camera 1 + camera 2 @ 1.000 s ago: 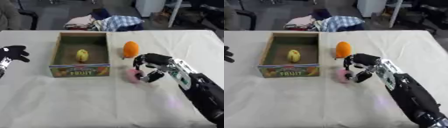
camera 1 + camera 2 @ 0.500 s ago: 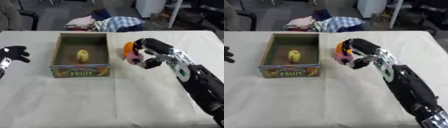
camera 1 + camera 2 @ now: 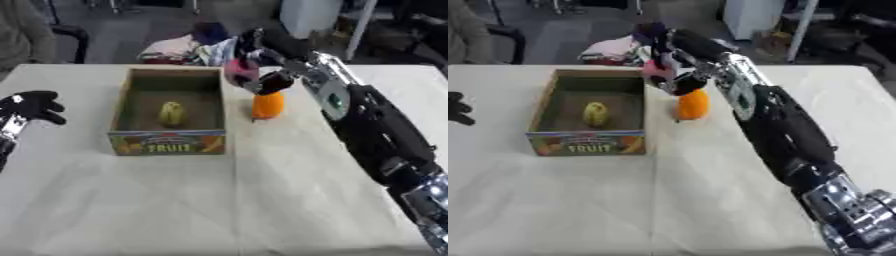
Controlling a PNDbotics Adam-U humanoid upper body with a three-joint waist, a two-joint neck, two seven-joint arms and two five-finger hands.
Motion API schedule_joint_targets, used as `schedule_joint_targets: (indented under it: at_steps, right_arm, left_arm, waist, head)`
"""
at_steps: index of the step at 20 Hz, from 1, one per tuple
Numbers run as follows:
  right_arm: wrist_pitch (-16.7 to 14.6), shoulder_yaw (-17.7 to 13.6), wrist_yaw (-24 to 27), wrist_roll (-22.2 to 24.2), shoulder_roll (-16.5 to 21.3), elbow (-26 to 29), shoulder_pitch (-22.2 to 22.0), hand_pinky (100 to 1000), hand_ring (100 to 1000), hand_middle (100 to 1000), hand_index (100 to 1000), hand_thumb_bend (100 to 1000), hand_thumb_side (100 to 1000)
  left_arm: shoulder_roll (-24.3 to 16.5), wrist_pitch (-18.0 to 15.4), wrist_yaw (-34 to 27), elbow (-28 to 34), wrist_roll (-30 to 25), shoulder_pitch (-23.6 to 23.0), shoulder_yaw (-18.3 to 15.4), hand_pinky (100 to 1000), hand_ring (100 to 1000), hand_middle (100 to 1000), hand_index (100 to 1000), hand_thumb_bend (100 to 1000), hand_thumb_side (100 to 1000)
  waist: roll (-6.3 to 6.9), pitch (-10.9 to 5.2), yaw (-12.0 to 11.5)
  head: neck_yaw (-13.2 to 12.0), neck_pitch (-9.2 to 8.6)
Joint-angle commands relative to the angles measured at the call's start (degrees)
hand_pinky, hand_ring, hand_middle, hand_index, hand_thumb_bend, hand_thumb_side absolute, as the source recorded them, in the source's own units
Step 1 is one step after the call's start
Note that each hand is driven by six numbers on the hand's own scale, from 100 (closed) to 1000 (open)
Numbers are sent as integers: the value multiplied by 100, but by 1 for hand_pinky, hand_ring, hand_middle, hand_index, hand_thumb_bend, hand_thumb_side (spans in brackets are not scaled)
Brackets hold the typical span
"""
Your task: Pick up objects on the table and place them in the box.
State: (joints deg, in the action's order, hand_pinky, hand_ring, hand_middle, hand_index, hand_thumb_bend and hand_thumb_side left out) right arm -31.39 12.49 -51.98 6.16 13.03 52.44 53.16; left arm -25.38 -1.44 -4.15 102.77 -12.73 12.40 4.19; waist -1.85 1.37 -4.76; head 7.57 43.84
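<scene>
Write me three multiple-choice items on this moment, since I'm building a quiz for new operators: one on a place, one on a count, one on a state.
1. Where is the orange object?
A. in the box
B. on the table just right of the box
C. in the left hand

2. How many objects lie inside the box?
A. none
B. one
C. three

3. What is the right hand doing?
A. resting open on the table
B. pressing the box wall
C. holding a pink object in the air

Answers: 1 B, it stands on the cloth beside the box's right wall. 2 B, only a yellow fruit lies inside. 3 C, its fingers curl round the pink object above the box's far right corner.
</scene>
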Motion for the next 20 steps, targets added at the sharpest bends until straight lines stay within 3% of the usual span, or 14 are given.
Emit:
schedule_joint_targets:
  at_steps: [1,6,7,8,9,11,14,15,16,17,18,19,20]
  right_arm:
    - [-89,-190,-425,-117,-319,-388,239,661,692,614,320,117,100]
    - [-181,-364,-1053,-357,-785,-928,309,664,694,617,332,100,100]
    - [-195,-382,-1153,-392,-858,-1008,303,665,695,616,336,178,100]
    - [-213,-394,-1249,-420,-925,-1087,291,666,697,620,344,100,100]
    - [-231,-405,-1337,-445,-979,-1158,278,667,699,624,363,100,121]
    - [-286,-414,-1484,-480,-1059,-1273,251,671,704,631,429,100,162]
    - [-384,-404,-1684,-513,-1091,-1327,237,683,725,667,628,100,293]
    - [-407,-405,-1735,-519,-1086,-1316,239,685,729,672,655,100,308]
    - [-428,-403,-1778,-509,-1074,-1300,246,697,747,703,758,100,389]
    - [-452,-399,-1813,-475,-1055,-1271,262,700,751,712,788,100,407]
    - [-473,-399,-1833,-425,-1032,-1234,281,713,772,747,868,100,486]
    - [-488,-400,-1840,-353,-1006,-1188,303,714,772,748,872,100,492]
    - [-497,-406,-1830,-289,-978,-1129,329,718,779,761,888,100,559]
  left_arm:
    - [5,7,-87,143,-60,159,15,985,636,640,808,211,823]
    - [66,30,-139,164,-100,226,43,986,636,640,808,210,826]
    - [78,35,-143,162,-104,231,47,986,636,640,808,209,828]
    - [90,40,-147,161,-109,238,51,987,636,640,808,207,829]
    - [99,43,-149,160,-114,244,55,987,636,640,808,207,830]
    - [115,48,-154,157,-122,251,60,988,636,640,808,206,832]
    - [123,54,-153,147,-129,247,63,989,636,640,808,205,834]
    - [122,56,-152,143,-129,243,61,989,636,640,808,205,835]
    - [120,56,-151,140,-129,239,60,989,636,640,809,205,835]
    - [118,57,-150,138,-130,233,60,989,636,640,809,205,835]
    - [115,58,-150,135,-131,228,59,990,636,640,809,205,836]
    - [114,59,-149,131,-133,224,58,990,636,640,809,205,836]
    - [112,60,-148,127,-135,219,59,990,636,640,809,204,838]
  waist:
    - [46,-65,-42]
    - [63,-39,-140]
    - [65,-34,-154]
    - [67,-29,-168]
    - [68,-26,-178]
    - [70,-24,-194]
    - [71,-29,-201]
    - [70,-33,-199]
    - [68,-37,-194]
    - [65,-42,-187]
    - [62,-48,-178]
    - [59,-52,-167]
    - [56,-56,-157]
  head:
    - [47,27]
    - [98,27]
    - [106,27]
    - [112,27]
    - [115,27]
    - [115,27]
    - [110,27]
    - [108,27]
    - [106,27]
    - [104,27]
    - [103,27]
    - [102,27]
    - [101,27]
